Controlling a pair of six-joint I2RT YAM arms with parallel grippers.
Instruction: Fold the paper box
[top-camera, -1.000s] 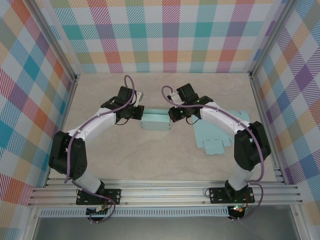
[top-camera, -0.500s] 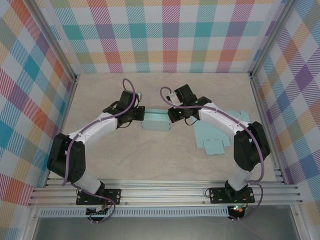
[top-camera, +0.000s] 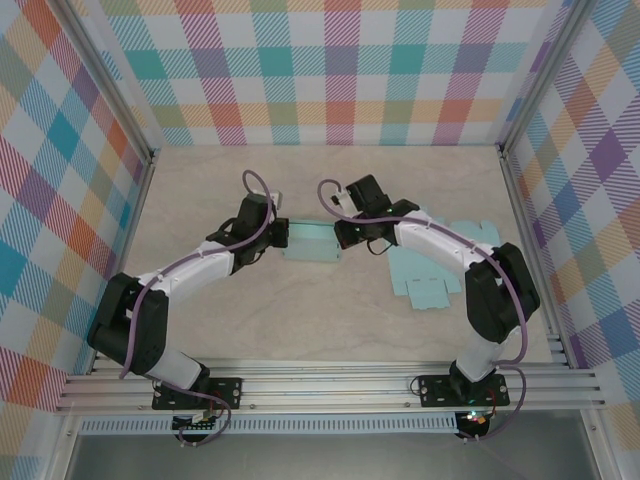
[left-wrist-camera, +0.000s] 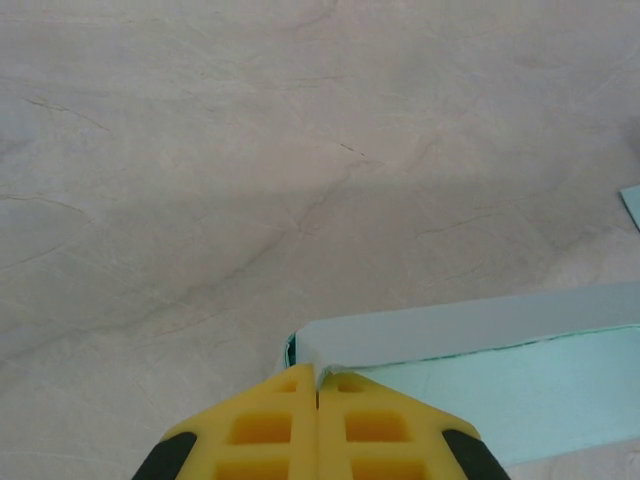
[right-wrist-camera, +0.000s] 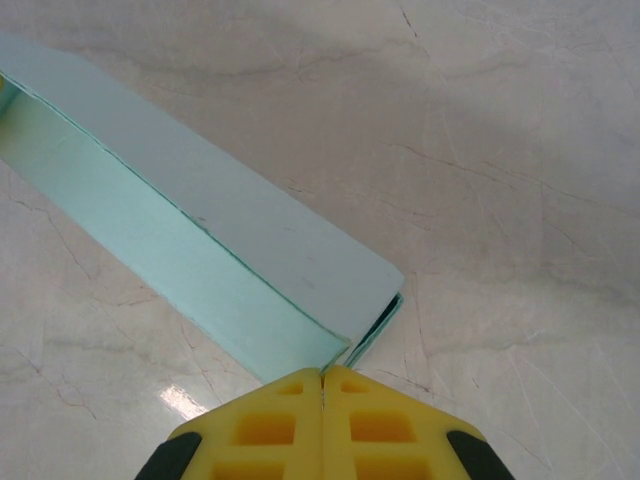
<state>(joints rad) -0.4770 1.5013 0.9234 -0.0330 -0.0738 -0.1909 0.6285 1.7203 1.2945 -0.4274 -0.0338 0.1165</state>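
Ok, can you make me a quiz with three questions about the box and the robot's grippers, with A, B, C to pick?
1. Where is the paper box?
A) between the left gripper and right gripper
B) far left corner
C) front edge

2. What colour are the gripper fingers?
A) red
B) yellow
C) green

3. The right gripper is:
A) wide open
B) shut
C) half open

Answers: 1 A, one gripper sits at each end of it. 2 B, both wrist views show yellow. 3 B, its fingers meet with no gap.
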